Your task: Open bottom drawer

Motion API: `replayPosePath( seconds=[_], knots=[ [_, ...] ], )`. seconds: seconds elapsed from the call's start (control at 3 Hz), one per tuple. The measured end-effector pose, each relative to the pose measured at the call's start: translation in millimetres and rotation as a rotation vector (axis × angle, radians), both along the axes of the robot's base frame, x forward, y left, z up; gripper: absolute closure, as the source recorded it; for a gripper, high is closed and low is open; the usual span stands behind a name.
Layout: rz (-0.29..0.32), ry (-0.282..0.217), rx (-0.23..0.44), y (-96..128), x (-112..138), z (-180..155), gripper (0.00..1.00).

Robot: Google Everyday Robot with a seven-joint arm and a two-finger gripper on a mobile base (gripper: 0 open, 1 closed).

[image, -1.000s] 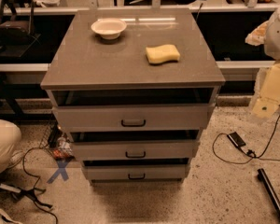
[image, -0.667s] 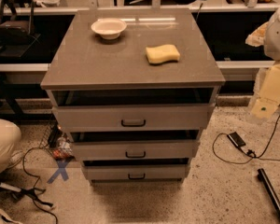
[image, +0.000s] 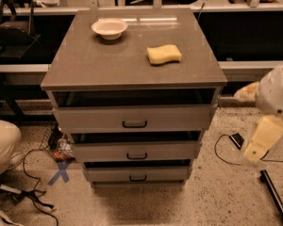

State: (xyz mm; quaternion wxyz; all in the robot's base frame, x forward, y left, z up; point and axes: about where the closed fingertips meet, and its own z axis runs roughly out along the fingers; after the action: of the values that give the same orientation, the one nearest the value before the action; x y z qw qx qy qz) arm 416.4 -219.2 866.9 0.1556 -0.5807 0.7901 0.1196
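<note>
The grey cabinet [image: 132,65] stands in the middle of the camera view with three drawer fronts stacked below its top. The bottom drawer [image: 108,174] is the lowest and shallowest front, just above the floor, with a small black bar handle [image: 138,177] at its centre. A dark gap shows above its front. My arm comes in from the right edge, and its pale gripper [image: 260,141] hangs to the right of the cabinet at about the middle drawer's height. It is well apart from the cabinet and touches no handle.
A white bowl [image: 109,28] and a yellow sponge [image: 164,54] lie on the cabinet top. Cables [image: 33,192] and a blue tape cross [image: 61,172] are on the floor at left, beside a person's leg [image: 1,142]. A black bar [image: 276,197] lies at bottom right.
My arm and gripper have dropped lower along the right side of the cabinet. The drawers, bowl and sponge have not moved.
</note>
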Motion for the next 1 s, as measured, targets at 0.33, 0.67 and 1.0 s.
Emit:
replayPosePath(
  seconds=[0.33, 0.67, 1.0],
  knots=[
    [0.003, 0.123, 0.168, 17, -30, -85, 0.0],
    [0.006, 0.124, 0.165, 19, -29, -90, 0.0],
    [0.029, 0.141, 0.128, 35, -28, -131, 0.0]
  ],
)
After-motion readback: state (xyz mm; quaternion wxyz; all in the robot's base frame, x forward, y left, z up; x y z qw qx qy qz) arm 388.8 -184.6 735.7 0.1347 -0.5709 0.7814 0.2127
